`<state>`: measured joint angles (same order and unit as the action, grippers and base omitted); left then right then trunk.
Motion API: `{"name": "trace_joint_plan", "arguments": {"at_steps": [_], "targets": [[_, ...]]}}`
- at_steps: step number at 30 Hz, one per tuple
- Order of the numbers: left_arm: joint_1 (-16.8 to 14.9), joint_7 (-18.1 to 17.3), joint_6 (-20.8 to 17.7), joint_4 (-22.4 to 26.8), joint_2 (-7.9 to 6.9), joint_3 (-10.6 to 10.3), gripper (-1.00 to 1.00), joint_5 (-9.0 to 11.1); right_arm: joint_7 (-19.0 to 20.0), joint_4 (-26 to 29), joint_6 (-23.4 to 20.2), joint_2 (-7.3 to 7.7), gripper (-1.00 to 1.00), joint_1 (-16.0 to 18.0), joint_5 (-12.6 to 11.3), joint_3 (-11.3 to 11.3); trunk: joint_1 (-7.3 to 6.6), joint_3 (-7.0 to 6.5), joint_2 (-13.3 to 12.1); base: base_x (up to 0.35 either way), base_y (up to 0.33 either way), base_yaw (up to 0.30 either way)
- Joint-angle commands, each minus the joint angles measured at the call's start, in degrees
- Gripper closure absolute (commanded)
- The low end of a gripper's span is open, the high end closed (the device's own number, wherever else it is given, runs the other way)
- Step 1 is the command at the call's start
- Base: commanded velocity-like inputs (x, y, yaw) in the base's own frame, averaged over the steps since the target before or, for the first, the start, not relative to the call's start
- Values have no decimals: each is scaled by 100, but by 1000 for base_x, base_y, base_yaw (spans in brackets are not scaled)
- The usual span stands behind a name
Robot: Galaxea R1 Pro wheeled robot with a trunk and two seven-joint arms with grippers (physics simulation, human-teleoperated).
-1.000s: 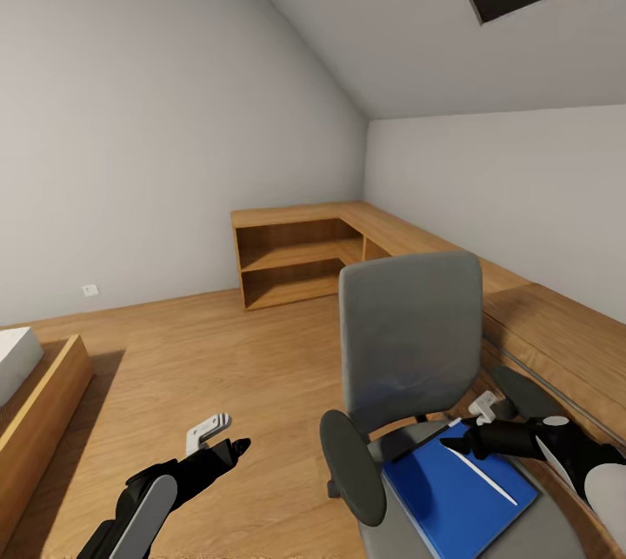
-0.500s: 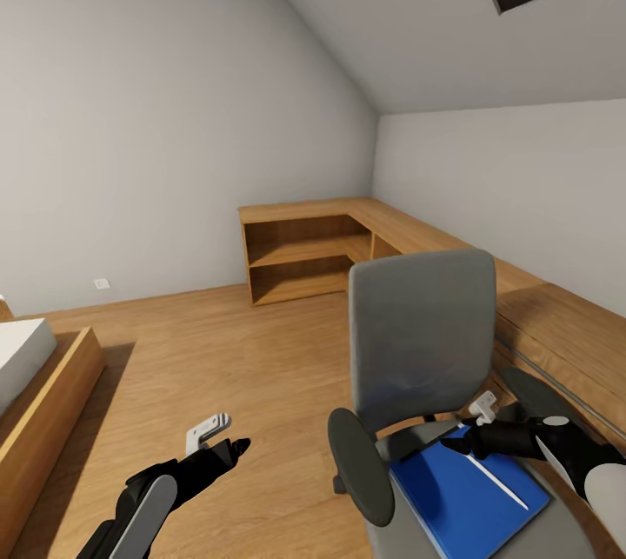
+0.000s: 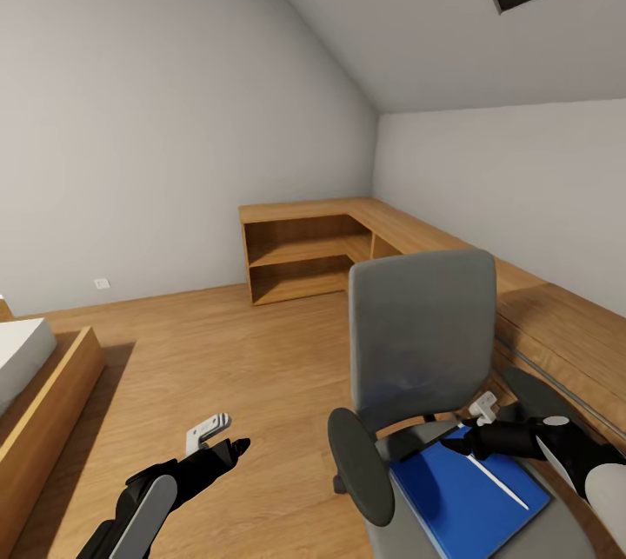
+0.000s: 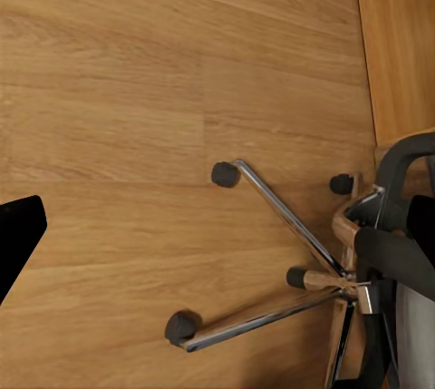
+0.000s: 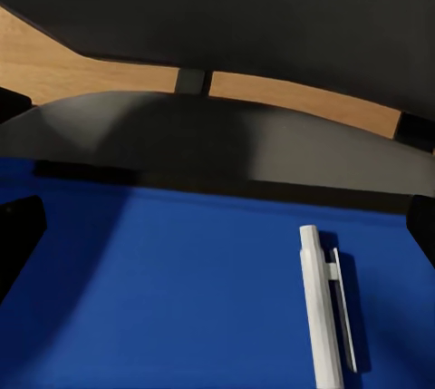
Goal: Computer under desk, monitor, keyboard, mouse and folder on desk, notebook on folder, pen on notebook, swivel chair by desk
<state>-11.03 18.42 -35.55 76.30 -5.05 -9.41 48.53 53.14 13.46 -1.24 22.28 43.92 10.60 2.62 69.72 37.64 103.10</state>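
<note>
Unchanged | right pincer spread above pen, folder | left pincer state unclear

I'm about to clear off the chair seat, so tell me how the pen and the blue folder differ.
The pen is white, thin and stick-shaped; the folder is blue, flat and broad. The pen lies on top of the folder, while the folder rests directly on the chair seat. The pen covers just a sliver of the folder, near the side toward the right gripper. Both lie flat and ungripped.
</note>
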Motion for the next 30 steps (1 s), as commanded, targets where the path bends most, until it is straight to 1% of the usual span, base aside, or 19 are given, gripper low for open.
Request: {"name": "trace_joint_plan", "arguments": {"at_steps": [1,11,15,30], "targets": [[-4,57,-4,8,-5,-11,-100,60,12,7,-14,4,-100,3,-7,26,-1,6,3,0,0,0],[-4,57,-4,8,-5,-11,-100,60,12,7,-26,10,-100,3,2,35,-1,6,3,0,0,0],[-4,57,-4,8,-5,-12,-100,60,9,9,-126,12,-100,3,2,36,-1,6,3,0,0,0],[-4,57,-4,8,-5,-11,-100,60,-2,230,-1256,19,-100,3,2,14,-1,6,3,0,0,0]]}}
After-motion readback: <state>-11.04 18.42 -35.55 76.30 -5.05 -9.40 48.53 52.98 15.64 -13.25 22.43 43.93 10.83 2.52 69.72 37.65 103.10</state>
